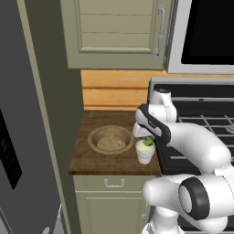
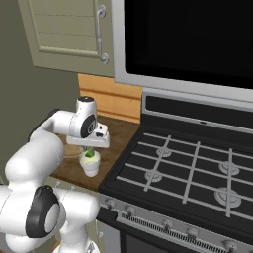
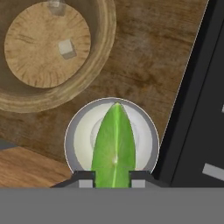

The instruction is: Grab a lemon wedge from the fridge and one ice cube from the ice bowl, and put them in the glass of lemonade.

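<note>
Green lemon wedge, light & slick so pinch its flat sides, sits clamped btwn tool tips directly over glass of lemonade near tabletop's front-right corner.

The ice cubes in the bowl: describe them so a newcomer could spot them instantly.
Left of the stove a short wooden counter carries a wide tan bowl. On the bowl's flat floor lie two small pale ice cubes, one clear of the rim, the other up by the far rim. Their neighbour, the whitish glass with a green wedge over it, stands outside the bowl, nearer the stove.
</note>
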